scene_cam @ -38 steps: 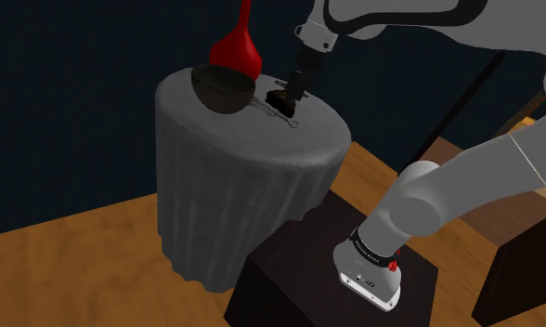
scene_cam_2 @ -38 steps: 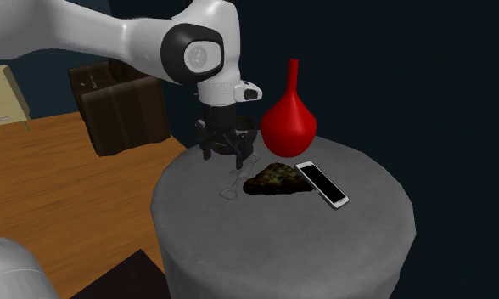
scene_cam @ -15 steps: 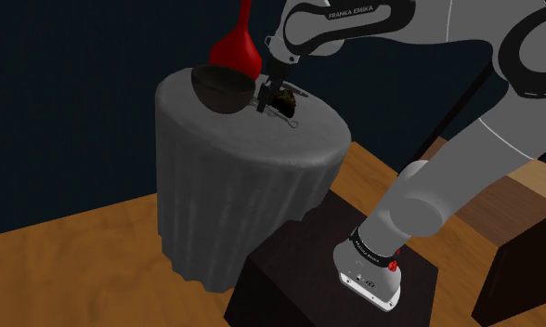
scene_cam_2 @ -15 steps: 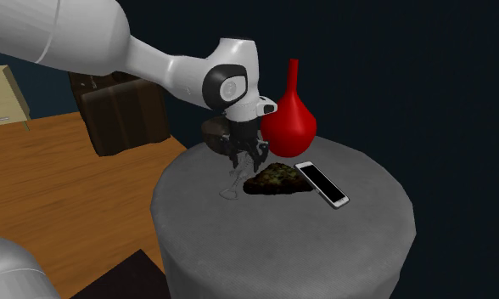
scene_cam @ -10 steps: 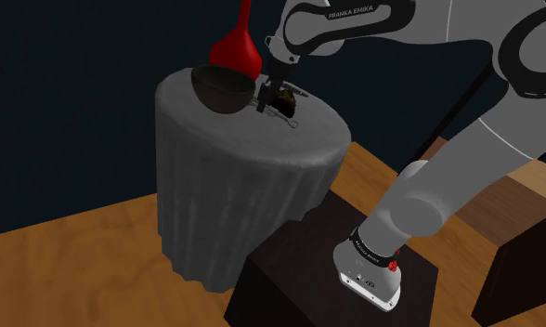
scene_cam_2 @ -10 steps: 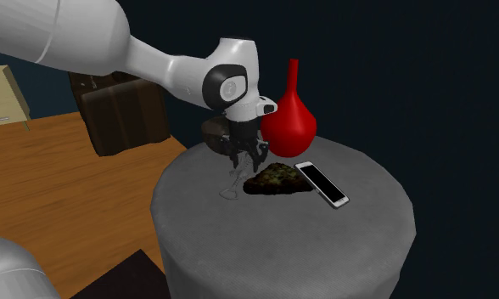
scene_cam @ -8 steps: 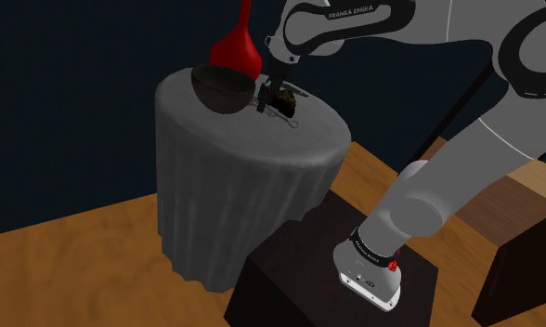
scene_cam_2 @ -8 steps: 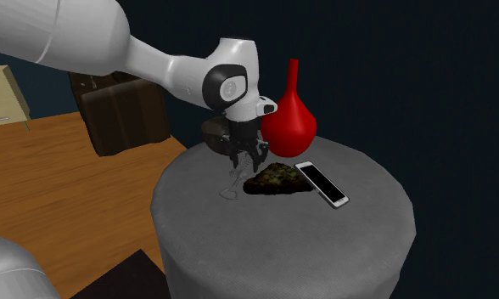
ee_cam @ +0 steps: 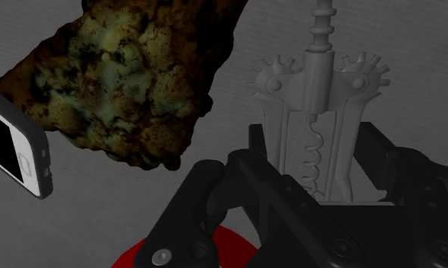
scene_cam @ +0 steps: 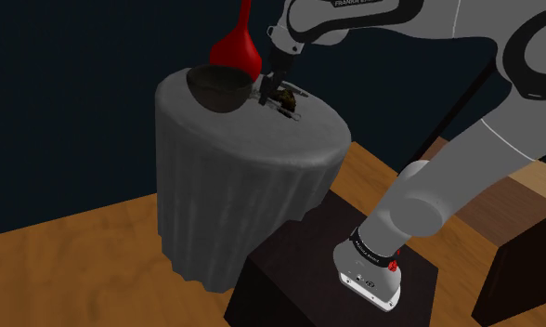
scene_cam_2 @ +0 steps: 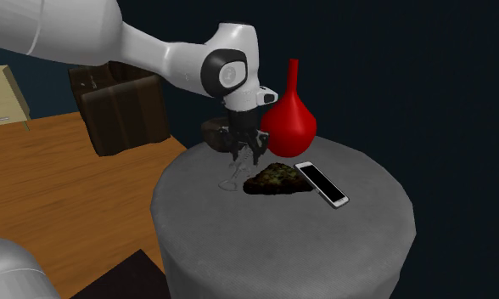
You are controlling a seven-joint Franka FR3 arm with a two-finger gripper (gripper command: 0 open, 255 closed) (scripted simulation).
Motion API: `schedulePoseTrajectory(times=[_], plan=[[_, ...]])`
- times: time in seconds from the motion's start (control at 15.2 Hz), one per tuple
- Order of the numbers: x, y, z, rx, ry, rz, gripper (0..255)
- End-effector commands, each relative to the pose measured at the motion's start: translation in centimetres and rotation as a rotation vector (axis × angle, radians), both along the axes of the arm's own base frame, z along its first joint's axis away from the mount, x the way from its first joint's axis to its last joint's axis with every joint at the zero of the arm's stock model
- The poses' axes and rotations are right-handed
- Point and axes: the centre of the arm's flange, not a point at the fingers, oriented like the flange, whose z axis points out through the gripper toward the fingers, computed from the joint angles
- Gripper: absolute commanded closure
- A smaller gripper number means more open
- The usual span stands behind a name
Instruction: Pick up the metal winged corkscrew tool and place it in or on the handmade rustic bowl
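A grey winged corkscrew (ee_cam: 315, 114) is clasped between the black fingers of my gripper (ee_cam: 318, 177), its gear wheels and screw sticking out past the fingertips. In the second exterior view the gripper (scene_cam_2: 242, 153) holds the corkscrew (scene_cam_2: 232, 176) hanging just above the round table top (scene_cam_2: 341, 238). The dark rough bowl (scene_cam: 217, 88) stands close beside the gripper (scene_cam: 267, 93) towards the shoulder view's left, and in the second exterior view the bowl (scene_cam_2: 214, 129) is partly hidden behind the hand.
A red long-necked vase (scene_cam_2: 288, 123) stands behind the gripper. A mottled brown lump (scene_cam_2: 277, 178) and a white-rimmed phone (scene_cam_2: 322, 183) lie beside the corkscrew. The grey cloth-draped table (scene_cam: 243, 176) stands on a wooden floor, with dark wooden furniture (scene_cam_2: 120, 106) behind it.
The fingers finished closing on the corkscrew. The hand then rose a little, lifting the corkscrew off the table top.
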Motion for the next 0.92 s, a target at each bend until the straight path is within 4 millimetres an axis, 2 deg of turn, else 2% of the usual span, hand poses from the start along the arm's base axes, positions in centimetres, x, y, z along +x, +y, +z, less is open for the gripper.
schedulePoseTrajectory(times=[0.0, 0.86], plan=[[0.0, -0.1, 1.0, 0.0, 0.0, 0.0, 255], [0.0, -0.1, 7.9, 0.0, 0.0, 0.0, 255]])
